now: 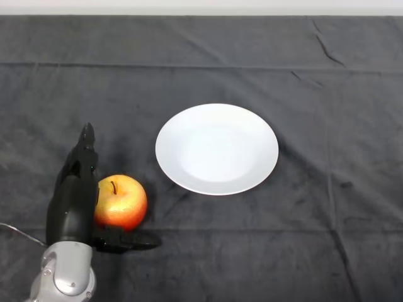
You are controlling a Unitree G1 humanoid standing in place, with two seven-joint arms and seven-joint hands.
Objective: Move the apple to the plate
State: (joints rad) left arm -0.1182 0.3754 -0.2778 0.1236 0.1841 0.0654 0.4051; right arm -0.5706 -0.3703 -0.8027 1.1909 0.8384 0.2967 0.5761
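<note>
While the apple (121, 202) sits on the dark cloth (327, 94) that covers the worktop, the left hand (74, 204) is pressed right up against it. The apple is red and yellow, with its little stem pointing up. The black hand is on the apple's left side. Its thick fingers (83, 157) reach past the apple, away from the robot, and look nearly straight. Its thumb (129, 241) lies along the cloth just below the apple, on the side nearest the robot. So the apple rests in the corner between fingers and thumb, touching the hand or very close to it. The hand is not squeezed around the apple yet. It looks loose and spread, cupping the fruit but not gripping it.

The white plate (217, 149) has nothing on it. It lies up and to the right of the apple, farther from the robot. There is a small strip of dark cloth between the apple and the plate's rim, so they are near but not touching.

This is what matters most: the plate is on the far side of the apple from the hand. The hand is at the left, the apple is in the middle, and the plate is off to the right and a bit ahead. I think the hand needs to close on the apple, lift it, and carry it rightward and forward. An apple is round, so it could roll away if the hold is weak.
</note>
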